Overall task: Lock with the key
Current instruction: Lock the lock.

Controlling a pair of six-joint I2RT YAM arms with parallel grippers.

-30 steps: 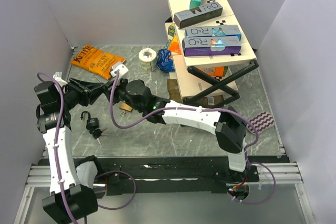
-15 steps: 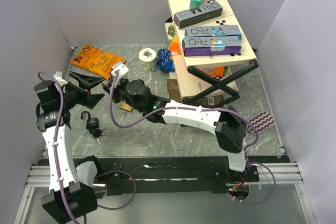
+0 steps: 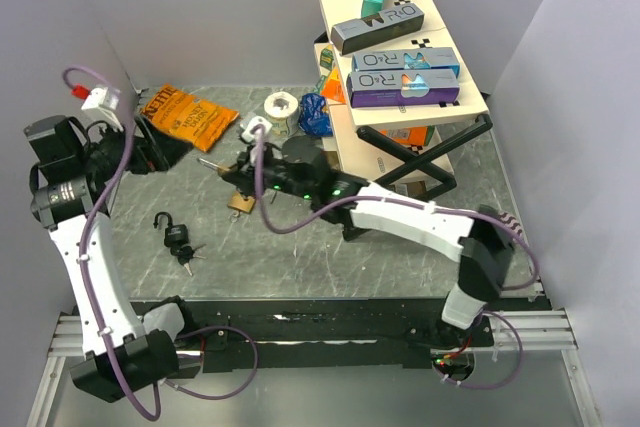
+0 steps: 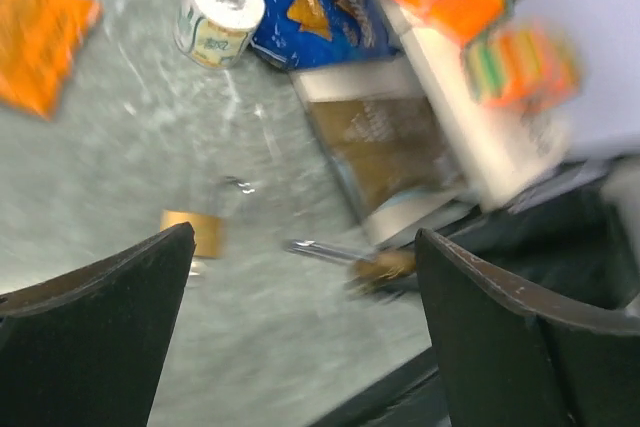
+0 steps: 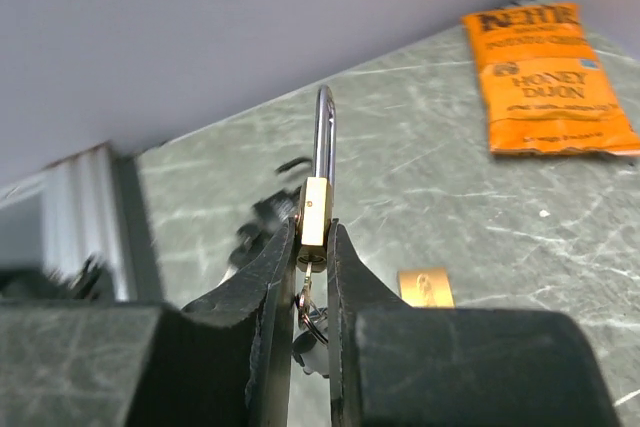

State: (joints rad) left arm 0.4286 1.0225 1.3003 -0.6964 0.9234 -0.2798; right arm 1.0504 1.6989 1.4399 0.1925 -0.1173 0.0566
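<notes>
The right gripper (image 5: 312,237) is clamping a brass padlock (image 5: 314,209) by its body, holding it clear of the grey marbled table (image 3: 300,257) near the middle of the workspace. The lock's long axis is running straight out from the fingers, with the steel shackle (image 5: 325,137) leading. From above, the shackle is pointing left, toward the left arm. A key (image 5: 306,272) is showing at the lock's base between the fingers, though blurred. The left gripper (image 4: 300,242) is hanging over by the left wall with its claw spread wide and nothing in it, facing the lock. A black padlock (image 3: 177,237) is lying on the table in front of the left arm, apart from both grippers
</notes>
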